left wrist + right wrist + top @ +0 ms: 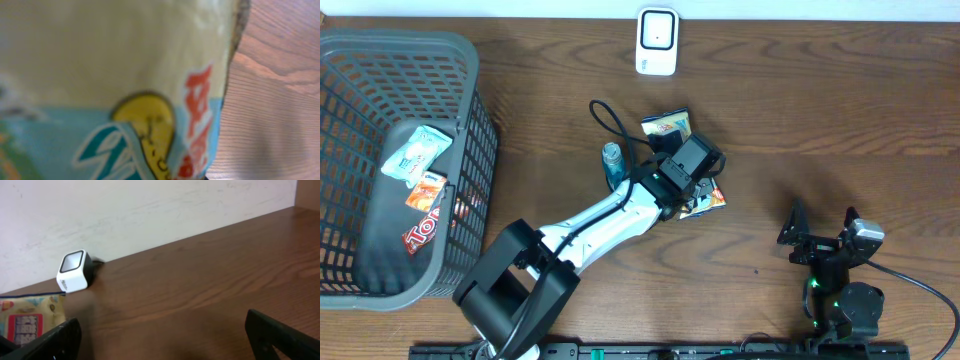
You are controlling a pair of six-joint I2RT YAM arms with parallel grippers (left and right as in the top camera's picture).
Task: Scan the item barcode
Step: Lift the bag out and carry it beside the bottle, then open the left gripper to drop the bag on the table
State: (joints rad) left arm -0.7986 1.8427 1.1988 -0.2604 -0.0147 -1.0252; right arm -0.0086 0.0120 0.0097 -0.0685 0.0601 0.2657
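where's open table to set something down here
Bare wood: right of the white box-shaped scanner down to the right gripper, and between the scanner and the grey plastic basket. Crowded mid-table: left arm, colourful snack packet, small teal bottle.

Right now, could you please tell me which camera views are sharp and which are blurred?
Overhead: evenly lit, sharp across the table. Left wrist: the snack packet fills the frame, badly out of focus. Right wrist: the barcode scanner is crisp, lighting flat.

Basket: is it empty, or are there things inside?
Not empty: at least three snack packets lie inside the basket.
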